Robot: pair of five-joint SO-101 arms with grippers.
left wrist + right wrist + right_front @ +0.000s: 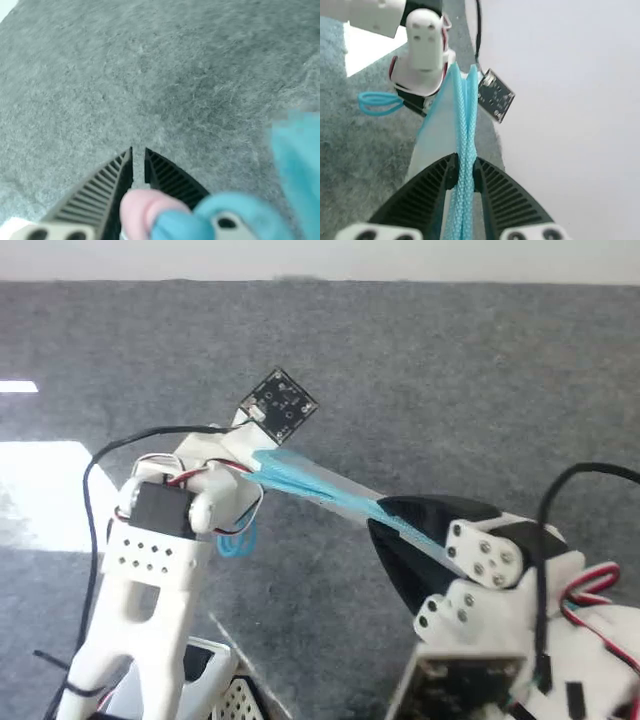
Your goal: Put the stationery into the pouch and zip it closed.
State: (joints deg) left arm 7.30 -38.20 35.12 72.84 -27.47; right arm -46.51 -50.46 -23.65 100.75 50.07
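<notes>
The light blue mesh zip pouch [320, 485] hung taut above the grey felt desk [450, 370], from 10 o'clock to 4 o'clock. The right hand [465, 170] pinched one end and the left hand [138, 152] clamped the other (beside a blurred pink piece [145, 207]). The contents and the zip were hidden, so I judged that zipping was in hand.

The desk [450, 370] is covered from edge to edge with a grey mat [330, 620] with a rough, felt-like surface. At one side of it lies a bright white patch [40, 495]; whether it is a sheet or light cannot be told. Farther back at that same side is a small white strip [15, 387].
</notes>
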